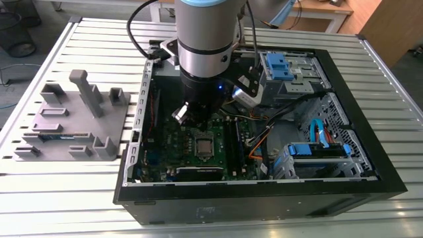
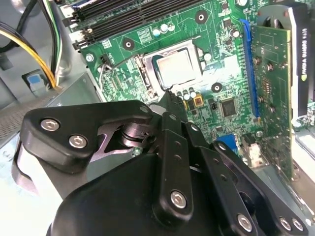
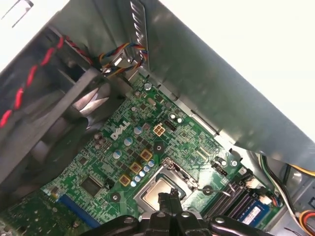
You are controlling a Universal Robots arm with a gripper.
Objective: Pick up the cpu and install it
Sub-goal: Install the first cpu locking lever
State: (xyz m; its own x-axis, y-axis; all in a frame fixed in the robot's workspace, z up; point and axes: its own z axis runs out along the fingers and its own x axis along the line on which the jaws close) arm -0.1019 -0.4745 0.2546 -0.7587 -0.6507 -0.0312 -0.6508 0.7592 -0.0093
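- We see the cpu (image 1: 203, 145) lying flat in its socket (image 2: 147, 73) on the green motherboard (image 1: 191, 156), silvery top up; in both wrist views it shows as a pale square (image 2: 173, 68) (image 3: 158, 189) inside the metal socket frame.
- Claw (image 2: 170, 98) sits just above the cpu w/ its dark fingertips (image 3: 170, 196) drawn together & nothing between them – clenched on nothing, as far as we can tell. Whether the tips touch the chip or hover just over it, we can't tell.
- Arm (image 1: 208, 44) comes down from above into the open pc case (image 1: 370, 173), over the board's middle.
- Near the socket: black memory slots (image 2: 128, 14), a graphics card (image 2: 278, 73) standing on edge along the blue slot, small gold & blue components (image 3: 135, 167).
- Coloured wire bundles (image 2: 47, 54) run by the case wall; blue drive brackets (image 1: 317, 148) sit toward the exterior view's right.
- Case rests on the ribbed metal tabletop (image 1: 66, 198); well apart, on the exterior view's left, a grey parts holder (image 1: 73, 124) w/ a narrow green stick (image 1: 56, 136) lying in it.
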